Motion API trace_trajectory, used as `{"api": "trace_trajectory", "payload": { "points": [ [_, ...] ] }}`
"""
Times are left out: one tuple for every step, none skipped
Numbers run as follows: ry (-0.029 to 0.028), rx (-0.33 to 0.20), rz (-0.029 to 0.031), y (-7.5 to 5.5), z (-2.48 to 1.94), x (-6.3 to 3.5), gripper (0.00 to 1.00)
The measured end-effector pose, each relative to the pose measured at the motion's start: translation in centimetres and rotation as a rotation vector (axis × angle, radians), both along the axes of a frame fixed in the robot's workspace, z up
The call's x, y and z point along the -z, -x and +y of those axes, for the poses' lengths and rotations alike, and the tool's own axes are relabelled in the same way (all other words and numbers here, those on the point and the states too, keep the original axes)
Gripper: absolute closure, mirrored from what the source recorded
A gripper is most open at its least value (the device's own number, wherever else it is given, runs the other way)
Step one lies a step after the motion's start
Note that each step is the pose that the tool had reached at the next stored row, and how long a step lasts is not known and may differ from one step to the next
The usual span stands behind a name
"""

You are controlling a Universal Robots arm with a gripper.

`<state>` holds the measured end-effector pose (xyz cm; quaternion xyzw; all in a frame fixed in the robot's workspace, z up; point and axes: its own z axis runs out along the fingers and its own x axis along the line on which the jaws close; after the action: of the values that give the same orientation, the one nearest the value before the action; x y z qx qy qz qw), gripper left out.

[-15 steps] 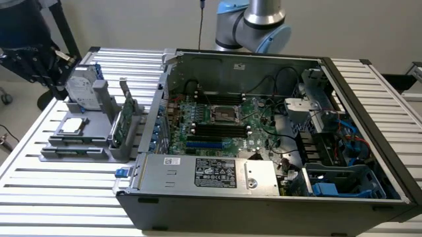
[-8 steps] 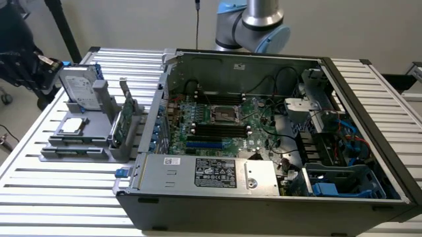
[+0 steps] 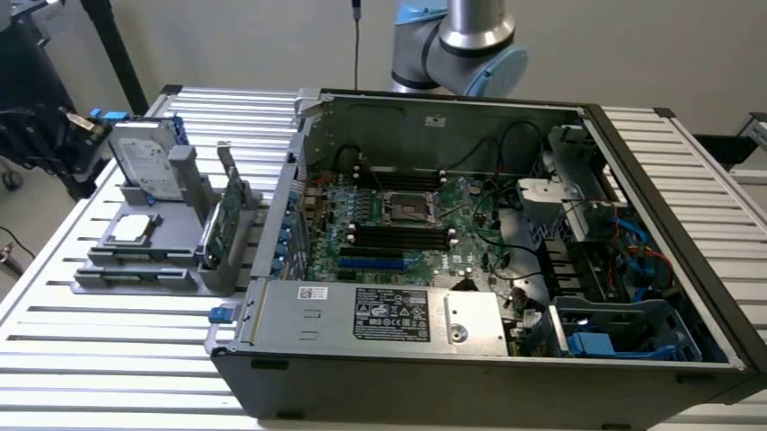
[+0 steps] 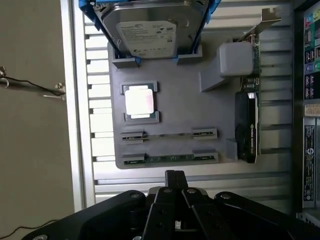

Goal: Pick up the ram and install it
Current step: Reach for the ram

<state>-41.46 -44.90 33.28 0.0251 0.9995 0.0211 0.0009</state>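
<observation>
Beside the open computer case, on the slatted tabletop, a gray holder carries a hard drive, a processor and an expansion card. The ram lies on edge in the holder's outermost slot, with a second stick parallel beside it. The claw hangs nearest the ram, fingertips pressed together, gripping nothing.
</observation>
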Motion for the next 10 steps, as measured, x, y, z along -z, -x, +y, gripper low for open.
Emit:
{"api": "trace_trajectory", "payload": {
  "points": [
    [0.0003,-0.012,-0.0001,-0.01,0.0,0.12,0.89],
    [0.0006,-0.027,-0.0001,0.0,0.0,0.23,0.89],
    [0.0007,-0.044,0.0,0.0,0.0,0.31,0.89],
    [0.0007,-0.063,-0.0001,0.0,0.0,0.41,0.89],
    [0.0009,-0.078,-0.0001,0.0,0.0,0.51,0.89],
    [0.0014,-0.093,0.0,0.0,0.0,0.62,0.89],
    [0.0016,-0.102,0.0,0.0,0.0,0.68,0.89],
    [0.0016,-0.106,0.0001,-0.01,0.0,0.69,0.89],
    [0.0016,-0.107,0.0002,0.0,0.0,0.69,0.89],
    [0.0017,-0.107,0.0003,0.0,0.0,0.68,0.89]
  ]
}}
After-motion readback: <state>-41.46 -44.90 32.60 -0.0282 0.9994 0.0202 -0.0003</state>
